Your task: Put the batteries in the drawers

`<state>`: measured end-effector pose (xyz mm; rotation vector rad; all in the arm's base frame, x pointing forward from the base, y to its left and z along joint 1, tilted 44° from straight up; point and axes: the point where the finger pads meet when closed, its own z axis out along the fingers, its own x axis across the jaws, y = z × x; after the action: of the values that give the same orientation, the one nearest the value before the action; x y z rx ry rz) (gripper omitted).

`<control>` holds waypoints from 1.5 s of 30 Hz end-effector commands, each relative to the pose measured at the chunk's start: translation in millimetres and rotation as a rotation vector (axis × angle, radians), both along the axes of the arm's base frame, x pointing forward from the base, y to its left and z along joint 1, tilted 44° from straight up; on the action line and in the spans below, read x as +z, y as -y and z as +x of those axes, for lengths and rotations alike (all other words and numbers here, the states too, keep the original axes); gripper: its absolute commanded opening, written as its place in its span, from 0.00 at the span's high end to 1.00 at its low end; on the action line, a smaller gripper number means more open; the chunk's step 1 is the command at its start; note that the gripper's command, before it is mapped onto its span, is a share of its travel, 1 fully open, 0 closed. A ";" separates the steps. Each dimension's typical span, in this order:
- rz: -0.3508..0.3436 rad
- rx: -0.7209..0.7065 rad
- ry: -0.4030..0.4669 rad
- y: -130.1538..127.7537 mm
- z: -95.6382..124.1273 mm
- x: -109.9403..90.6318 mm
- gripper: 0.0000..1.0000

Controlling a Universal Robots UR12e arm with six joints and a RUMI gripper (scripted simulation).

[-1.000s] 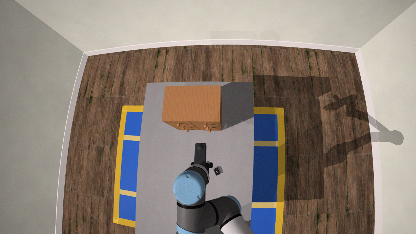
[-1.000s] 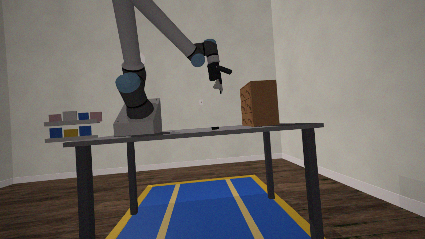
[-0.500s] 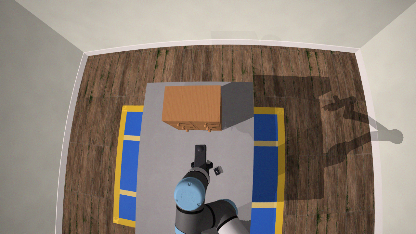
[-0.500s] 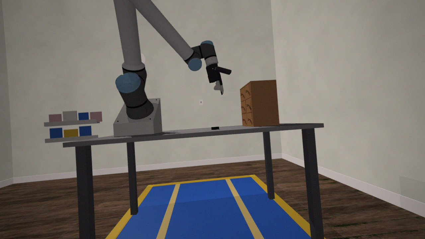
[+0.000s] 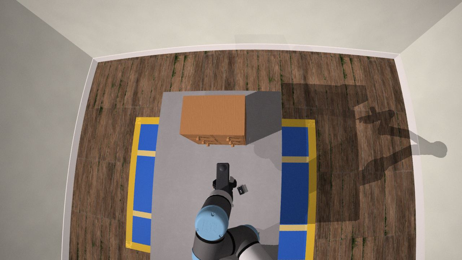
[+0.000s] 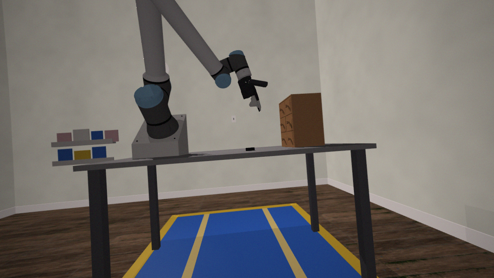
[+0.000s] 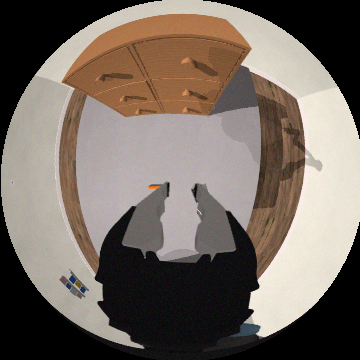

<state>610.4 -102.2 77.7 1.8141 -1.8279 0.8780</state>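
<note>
- The gripper (image 6: 258, 107) hangs in the air well above the table (image 6: 224, 155), on the near side of the chest (image 6: 303, 119) and apart from it, tilted with its tips down.
- In the wrist view its two fingers stand a little way apart with bare table showing in the gap; they grip nothing.
- A small orange battery (image 7: 153, 186) lies on the table far below, its end peeping out just left of the left fingertip in that view. It is too small to tell whether it is the AA or the AAA.
- From the top view this battery is hidden under the arm.
- A small dark box (image 5: 242, 189) sits on the table just right of the wrist as seen from above; from the side it shows as a low dark shape (image 6: 250, 148) between the arm's base and the chest.
- The chest (image 5: 213, 114) stands upright at the far end of the table (image 5: 181, 194), with its drawer fronts facing the arm.
- In the wrist view its six drawers (image 7: 160, 65) look flush, all shut, in three rows of two.
</note>
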 end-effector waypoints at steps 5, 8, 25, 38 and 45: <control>-0.005 0.058 0.060 5.0 5.0 -5.1 0.80; -0.006 0.076 0.080 6.8 6.5 -6.8 0.80; -0.015 0.172 0.181 15.9 14.2 -15.7 0.80; -0.021 0.245 0.259 23.0 20.3 -22.7 0.80; -0.025 0.279 0.295 26.2 23.1 -25.9 0.80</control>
<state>631.3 -126.6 54.2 2.0259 -1.7537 1.2827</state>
